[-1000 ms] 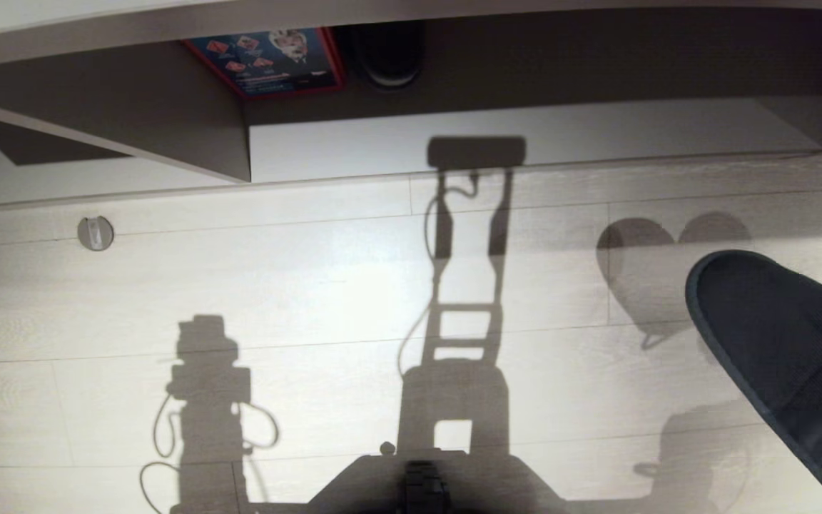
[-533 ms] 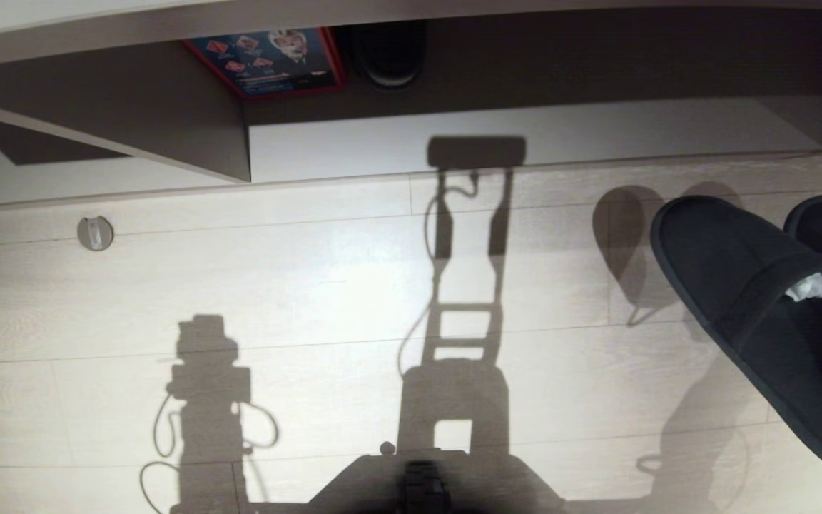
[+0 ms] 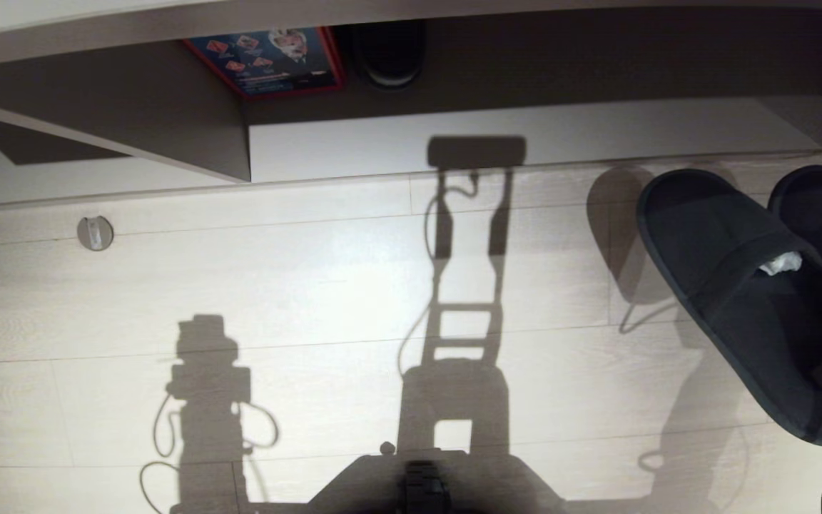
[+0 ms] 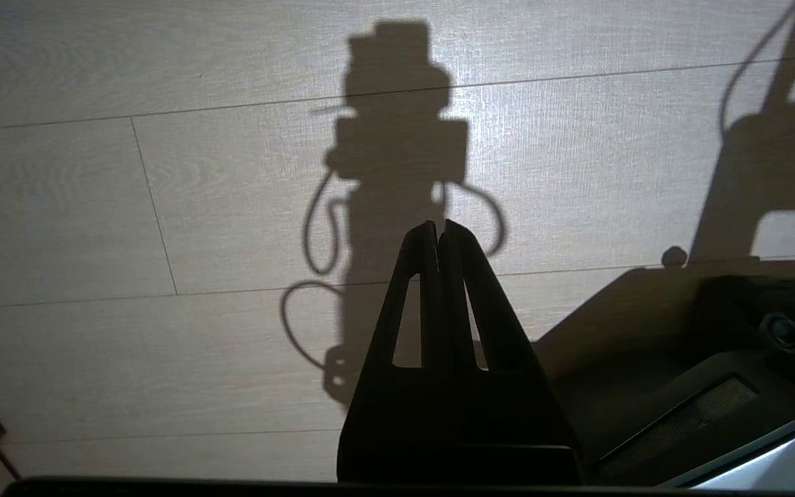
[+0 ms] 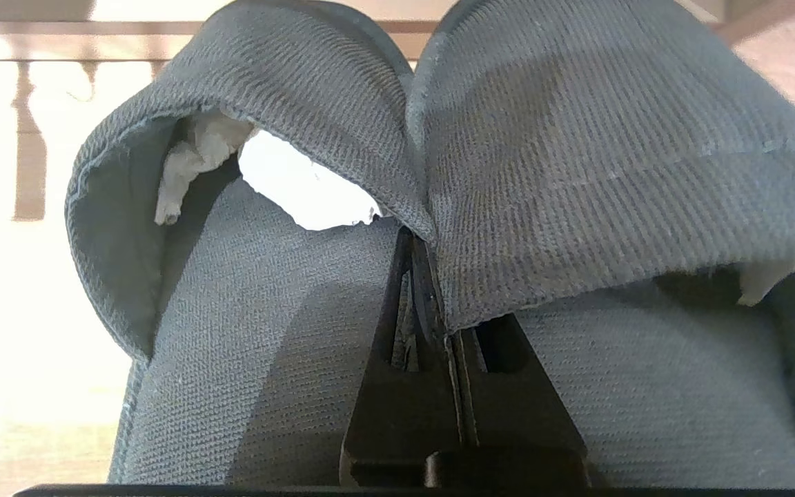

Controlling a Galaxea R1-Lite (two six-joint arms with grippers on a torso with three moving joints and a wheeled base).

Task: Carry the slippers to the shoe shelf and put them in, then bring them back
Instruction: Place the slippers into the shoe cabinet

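Closest to the robot, its own dark base (image 3: 422, 485) sits at the bottom middle of the head view, and its tall shadow lies across the pale wood floor (image 3: 311, 285). The left tool (image 4: 439, 238) hangs over this floor near the base. Its two black fingers are pressed together and nothing is in it.

A bit farther out, on the robot's right, the slippers (image 3: 732, 285) are up in the air above the floor, side by side, toes pointing away from the robot. Their shadow falls on the boards under them. The right tool (image 5: 425, 290) is clamped tight on the slippers, pinching the soft edges where the two uppers meet (the cloth looks blue-grey from this close). A bit of white paper (image 5: 194, 159) is stuffed inside one slipper.

On the left side of the floor sits a small round metal disc (image 3: 95, 233).

Farthest away is the shoe shelf (image 3: 168, 107), low and grey-brown, with a pale base board and a slanted panel. The slippers are near its right part but not in it. Deep inside lie a flat blue and red box (image 3: 268, 61) and a small black round thing (image 3: 389, 57).
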